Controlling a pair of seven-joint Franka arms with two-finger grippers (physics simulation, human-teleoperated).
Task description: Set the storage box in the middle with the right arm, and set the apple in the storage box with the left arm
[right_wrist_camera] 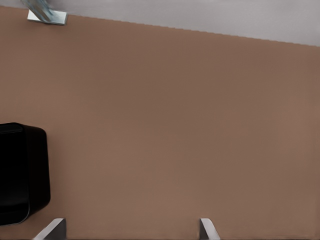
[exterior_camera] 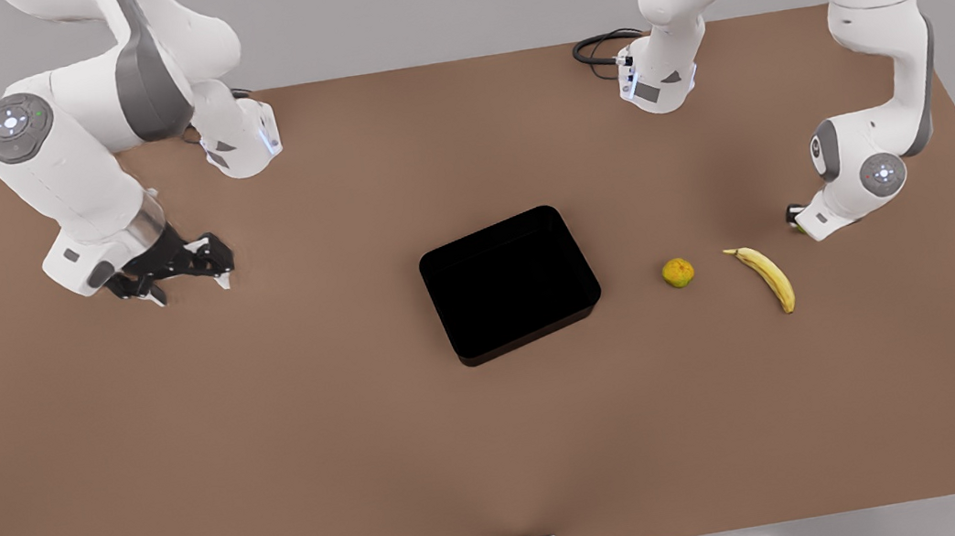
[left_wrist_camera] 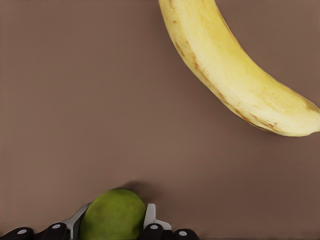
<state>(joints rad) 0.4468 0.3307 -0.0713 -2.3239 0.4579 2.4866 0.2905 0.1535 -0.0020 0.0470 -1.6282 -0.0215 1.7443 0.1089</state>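
Observation:
The black storage box (exterior_camera: 533, 335) lies near the table's middle, slightly tilted, with nothing in it; a corner of it (right_wrist_camera: 43, 170) shows in the right wrist view. The green apple (left_wrist_camera: 114, 217) sits between the fingers (left_wrist_camera: 150, 219) of my left gripper (left_wrist_camera: 114, 225), which is shut on it low over the table. In the front view this gripper (exterior_camera: 796, 219) is at the right, mostly hidden under its wrist. My right gripper (exterior_camera: 190, 290) hangs open above the table at the front view's left, well apart from the box, its fingertips (right_wrist_camera: 55, 229) wide apart.
A yellow banana (exterior_camera: 769, 274) (left_wrist_camera: 235, 75) lies just beside the left gripper. An orange-yellow round fruit (exterior_camera: 678, 272) rests between the banana and the box. Both arm bases stand at the table's far edge, with a black cable (exterior_camera: 596, 49) by one.

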